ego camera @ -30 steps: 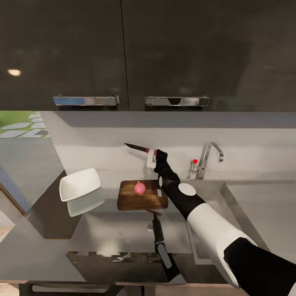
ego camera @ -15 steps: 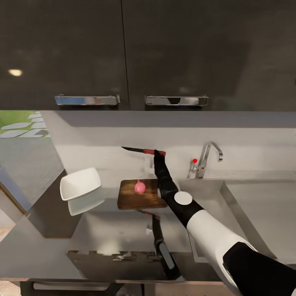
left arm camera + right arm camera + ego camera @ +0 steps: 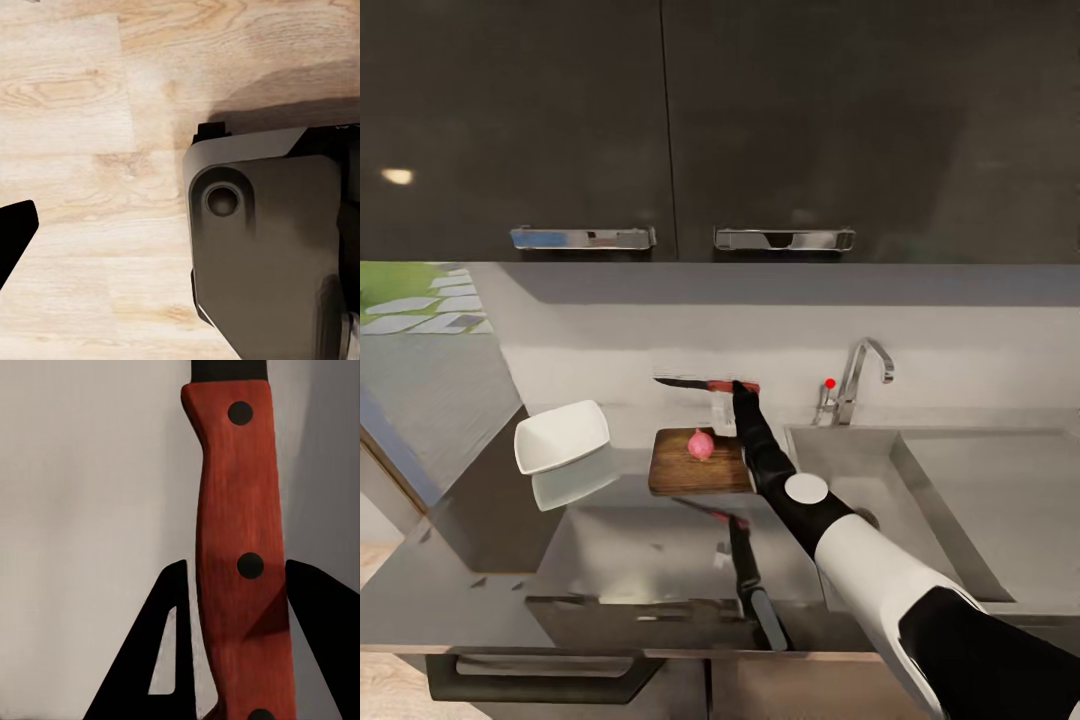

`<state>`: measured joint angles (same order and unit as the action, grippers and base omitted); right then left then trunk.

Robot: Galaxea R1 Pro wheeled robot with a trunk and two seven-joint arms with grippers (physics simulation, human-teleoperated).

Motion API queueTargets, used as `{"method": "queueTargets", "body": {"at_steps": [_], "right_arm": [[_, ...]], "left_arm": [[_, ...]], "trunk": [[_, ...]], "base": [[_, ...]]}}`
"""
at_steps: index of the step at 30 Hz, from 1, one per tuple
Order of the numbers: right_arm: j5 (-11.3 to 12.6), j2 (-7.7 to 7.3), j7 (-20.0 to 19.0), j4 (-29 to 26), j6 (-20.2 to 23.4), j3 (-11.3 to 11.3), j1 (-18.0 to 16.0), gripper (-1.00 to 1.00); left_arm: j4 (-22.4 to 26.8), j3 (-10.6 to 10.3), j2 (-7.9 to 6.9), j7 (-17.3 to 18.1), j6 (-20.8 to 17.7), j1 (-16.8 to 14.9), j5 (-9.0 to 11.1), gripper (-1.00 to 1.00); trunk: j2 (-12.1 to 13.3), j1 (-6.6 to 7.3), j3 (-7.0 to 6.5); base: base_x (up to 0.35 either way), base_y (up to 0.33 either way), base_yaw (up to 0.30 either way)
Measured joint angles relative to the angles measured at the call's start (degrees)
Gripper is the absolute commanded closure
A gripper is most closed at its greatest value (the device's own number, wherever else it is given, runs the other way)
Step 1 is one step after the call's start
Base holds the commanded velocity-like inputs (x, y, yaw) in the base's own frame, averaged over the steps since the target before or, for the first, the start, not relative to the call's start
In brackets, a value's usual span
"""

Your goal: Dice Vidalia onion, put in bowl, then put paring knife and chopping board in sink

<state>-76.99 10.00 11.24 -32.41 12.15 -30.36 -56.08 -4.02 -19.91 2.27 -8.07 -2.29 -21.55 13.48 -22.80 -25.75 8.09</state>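
Right gripper (image 3: 741,387) raised above the worktop (image 3: 610,560), fingers (image 3: 319,645) closed on the red handle of the paring knife (image 3: 705,384), one finger on each side of the handle in the right wrist view (image 3: 240,562). Knife held about level in the air, dark blade pointing toward 9 o'clock, over the far edge of the chopping board (image 3: 700,465) and in front of the pale back wall (image 3: 660,350). Board lying flat on the worktop, just beside the sink (image 3: 940,500) at its 9 o'clock side. Pink onion (image 3: 701,444) resting whole on the board, near the far edge, apart from the knife above it. White bowl (image 3: 562,437) standing on the worktop at 9 o'clock of the board, near it but not touching. Chrome tap (image 3: 855,380) with a red dot at the far edge of the sink, at 3 o'clock of the knife. Dark wall cupboards (image 3: 660,120) with two metal handles above all this. From the left wrist camera, pale wooden floor (image 3: 90,150) and a dark grey part of the robot's base (image 3: 262,247); state of the left fingers cannot be told.
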Motion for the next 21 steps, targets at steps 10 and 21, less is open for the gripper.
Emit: {"method": "queueTargets", "body": {"at_steps": [10,21], "right_arm": [[1.5,0.0,-0.1,3.1,-0.9,0.1,0.0,1.0],[4.7,0.0,0.1,6.6,-2.1,0.2,0.0,1.0]], "left_arm": [[0.1,0.0,-0.02,0.0,0.0,0.0,0.0,-1.0],[-0.1,0.0,-0.02,0.0,2.3,0.0,-0.1,-1.0]], "trunk": [[0.0,0.0,0.0],[0.0,0.0,0.0]], "base": [[-0.001,0.0,0.0],[0.0,0.0,0.0]]}}
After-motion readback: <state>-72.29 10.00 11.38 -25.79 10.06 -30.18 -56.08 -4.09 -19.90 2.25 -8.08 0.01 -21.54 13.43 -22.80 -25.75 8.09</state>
